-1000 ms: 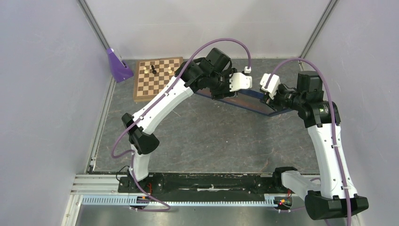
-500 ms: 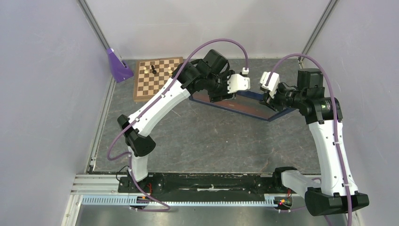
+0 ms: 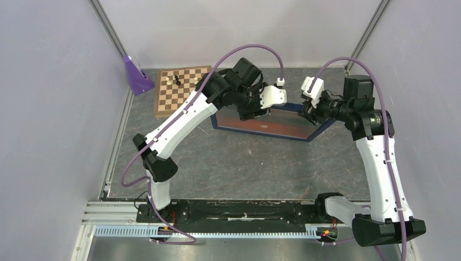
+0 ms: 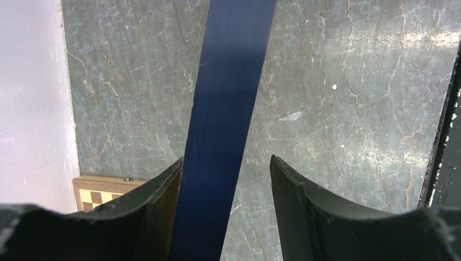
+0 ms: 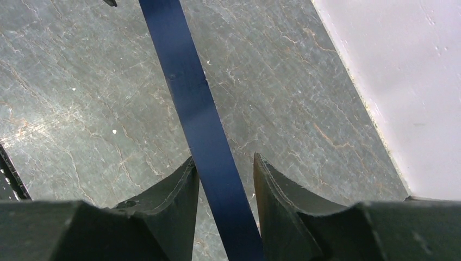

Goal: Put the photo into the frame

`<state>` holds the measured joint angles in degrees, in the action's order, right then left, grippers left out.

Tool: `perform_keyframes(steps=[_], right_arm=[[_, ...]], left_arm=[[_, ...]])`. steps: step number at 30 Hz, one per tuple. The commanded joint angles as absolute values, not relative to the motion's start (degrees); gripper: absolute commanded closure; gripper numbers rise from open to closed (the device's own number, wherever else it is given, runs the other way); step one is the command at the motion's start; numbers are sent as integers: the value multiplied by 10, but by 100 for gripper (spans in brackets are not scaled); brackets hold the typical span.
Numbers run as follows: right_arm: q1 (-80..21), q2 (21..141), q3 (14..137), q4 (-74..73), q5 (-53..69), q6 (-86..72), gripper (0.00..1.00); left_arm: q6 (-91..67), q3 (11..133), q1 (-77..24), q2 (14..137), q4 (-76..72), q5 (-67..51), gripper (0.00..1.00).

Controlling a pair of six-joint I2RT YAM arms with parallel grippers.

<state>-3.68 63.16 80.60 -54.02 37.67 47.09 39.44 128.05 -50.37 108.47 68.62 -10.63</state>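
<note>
Frame (image 4: 228, 98), blue front up, photo (image 3: 266, 124) seated inside, held up over table (image 3: 244, 163). Left gripper (image 4: 225, 160): jaws holding frame rail; right gripper (image 5: 223, 157): jaws opening astride frame rail. Step: regrasp. Next, probably, the right gripper closing on the frame again.

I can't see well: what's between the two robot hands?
The top view shows the frame's far edge between the left hand and right hand.

Frame (image 3: 255, 133) sits right of chessboard (image 3: 176, 92), left claw (image 4: 225, 159) and right claw (image 5: 223, 157) astride it.
</note>
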Motion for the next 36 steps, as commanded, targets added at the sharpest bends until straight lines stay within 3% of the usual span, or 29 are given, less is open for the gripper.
perform_keyframes(steps=[1, 17, 26, 29, 36], right_arm=[[-37, 636, 831, -452, 345, 443, 59], [-83, 681, 867, -496, 352, 490, 27], [-137, 703, 858, -515, 347, 504, 22], [-147, 708, 847, -510, 343, 502, 28], [-148, 709, 836, -506, 354, 506, 71]], left_arm=[[366, 1288, -517, 1055, 686, -135, 98], [373, 1246, -517, 1038, 661, -140, 98], [386, 1208, -518, 1024, 636, -131, 98], [388, 1196, -518, 1019, 626, -128, 98], [387, 1170, -517, 1003, 610, -116, 98]])
